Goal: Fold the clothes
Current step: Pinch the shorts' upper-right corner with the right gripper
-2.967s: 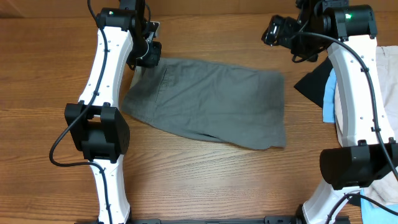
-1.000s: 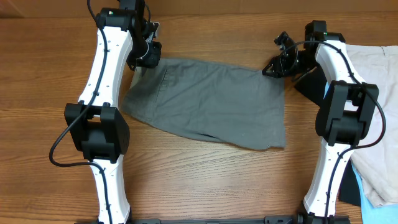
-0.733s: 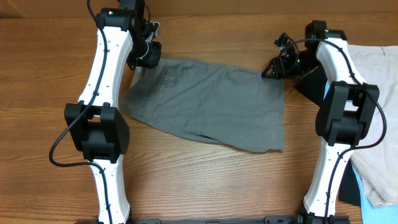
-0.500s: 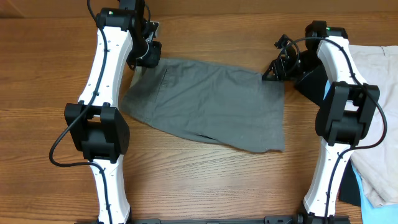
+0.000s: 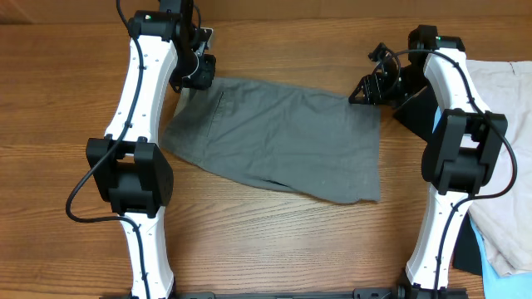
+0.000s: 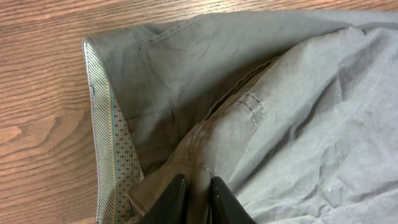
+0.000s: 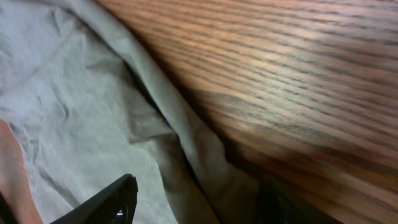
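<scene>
- Fingers [image 6: 173,198] of the left gripper [image 5: 196,73] are clenched on a bunched fold of the grey shorts [image 5: 283,137] at their far left corner, just beside the patterned waistband lining [image 6: 109,137]
- Right gripper [image 5: 359,90] is released, its fingers [image 7: 115,202] spread either side of the far right hem edge, with cloth between them but not pinched
- Shorts lie across the middle of the table [image 5: 274,241], far left corner held up off it, waist to the left, slit pocket [image 6: 242,87] facing up
- Step in hand looks like taking the second far corner, so both arms can carry the far edge over to the near one
- To do it well, seat the hem deep between the right fingers before closing, then raise both corners level and together so the crease runs straight
- Black garment [image 5: 413,112] lies just beside the right gripper and should stay out of the pinch; beige [image 5: 499,108] and light blue [image 5: 503,270] ones lie further right
</scene>
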